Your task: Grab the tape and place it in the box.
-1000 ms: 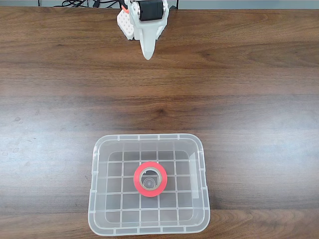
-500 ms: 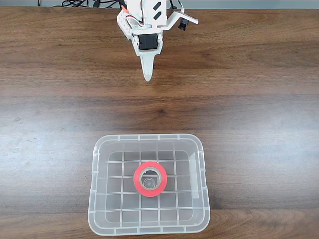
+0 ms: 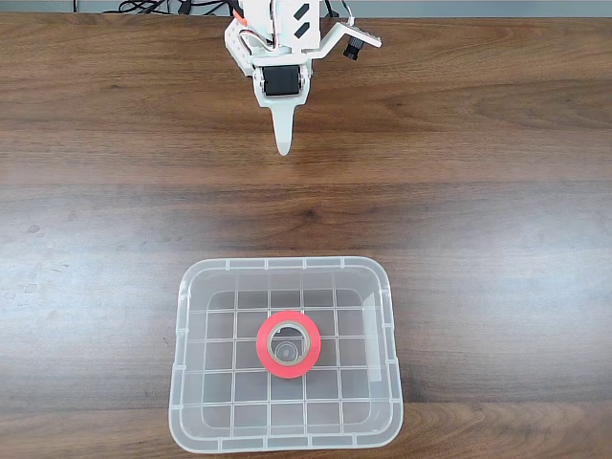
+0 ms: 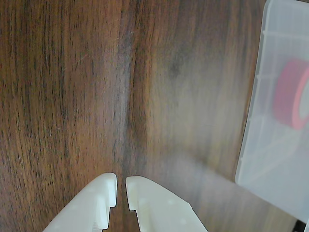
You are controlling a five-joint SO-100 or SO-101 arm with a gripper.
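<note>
Tape (image 3: 288,344) flat in middle of box (image 3: 285,443), on near part of wooden surface (image 3: 478,191) in fixed view. Gripper (image 4: 121,186) far from box, over bare wood, empty. 2 fingers (image 4: 104,191) nearly closed, narrow slit between, in wrist view.

My arm (image 3: 282,53), fixed view: white printed plastic shell, blocky, at twelve o'clock in the frame. One black servo body was set in the white housing. Two black slanted slots marked the upper plate. An orange patch showed at eleven o'clock of the housing. Dark cables trailed behind it along the top edge. A small black camera sat on a white bracket at two o'clock.

My gripper (image 4: 121,186), wrist view: two white fingers, matte, with rounded tips.
</note>
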